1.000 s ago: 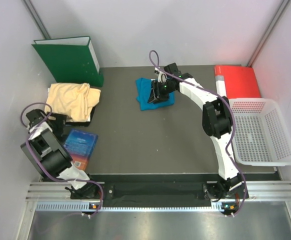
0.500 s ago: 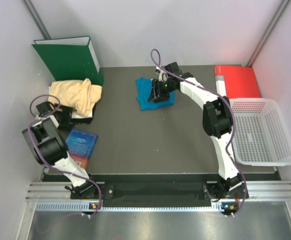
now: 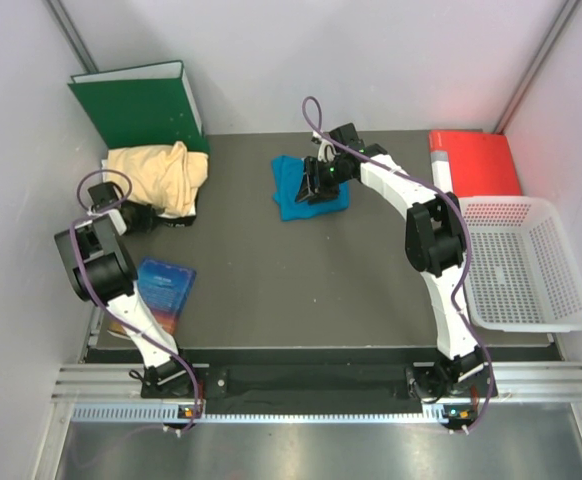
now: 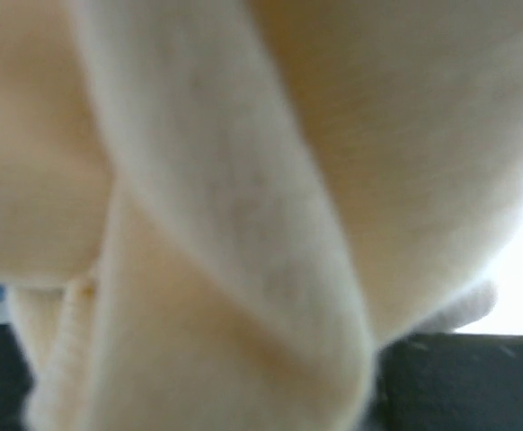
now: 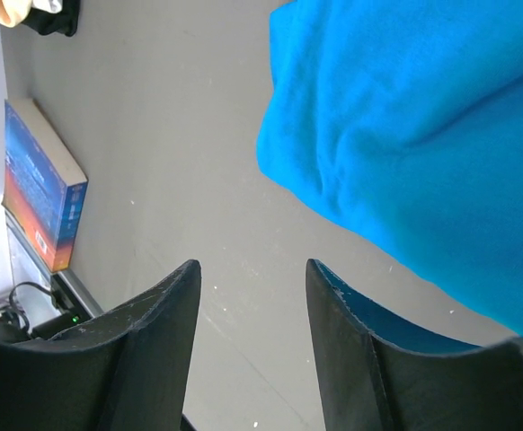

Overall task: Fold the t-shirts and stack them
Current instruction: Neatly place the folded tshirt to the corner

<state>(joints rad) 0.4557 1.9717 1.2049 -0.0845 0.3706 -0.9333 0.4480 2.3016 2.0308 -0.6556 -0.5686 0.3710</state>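
Note:
The pale yellow t-shirt (image 3: 151,170) lies bunched at the back left, in front of the green binder. My left gripper (image 3: 166,217) is pressed into its near edge. Yellow cloth (image 4: 243,180) fills the left wrist view and hides the fingers. The teal t-shirt (image 3: 293,195) lies crumpled at the back middle of the table. My right gripper (image 3: 317,188) hovers over it, open. In the right wrist view the right gripper (image 5: 252,265) has only bare table between its fingers, and the teal t-shirt (image 5: 423,135) lies just beyond the right fingertip.
A green binder (image 3: 136,105) stands at the back left. A red folder (image 3: 476,160) lies at the back right, with a white basket (image 3: 521,260) in front of it. A blue book (image 3: 161,290) lies near the left arm, and the book (image 5: 41,189) also shows in the right wrist view.
My left arm swung from beside the book up to the yellow t-shirt. The shirt bunched up and slid toward the binder, which shifted slightly. The right arm stayed put.

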